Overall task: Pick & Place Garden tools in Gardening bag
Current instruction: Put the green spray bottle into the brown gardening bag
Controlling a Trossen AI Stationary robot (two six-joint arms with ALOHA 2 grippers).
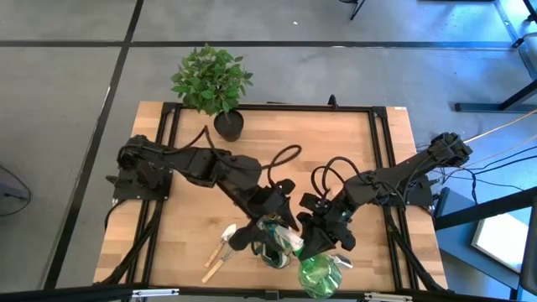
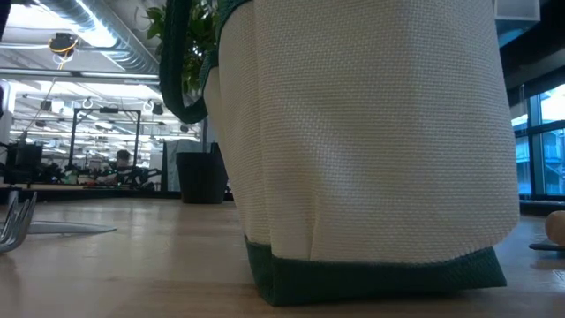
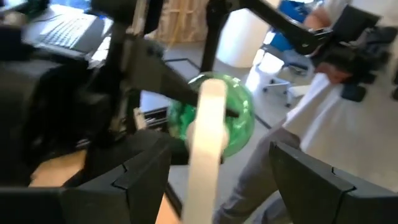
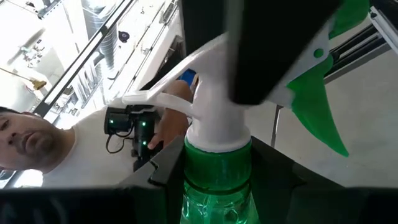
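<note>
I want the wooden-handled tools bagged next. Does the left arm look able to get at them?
Probably yes. The wooden-handled tools lie uncovered on the table just beside the left gripper, whose jaws are open and empty. The right gripper, holding the spray bottle, is on the far side.

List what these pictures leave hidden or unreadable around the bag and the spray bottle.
- Bag contents: in the high view both grippers cover the gardening bag; in the low view its fabric wall fills the frame.
- Spray bottle: its base is cut off by the right wrist view's lower edge.
- Left gripper: the view is blurred; the pale strip in front of the bottle cannot be identified.
</note>
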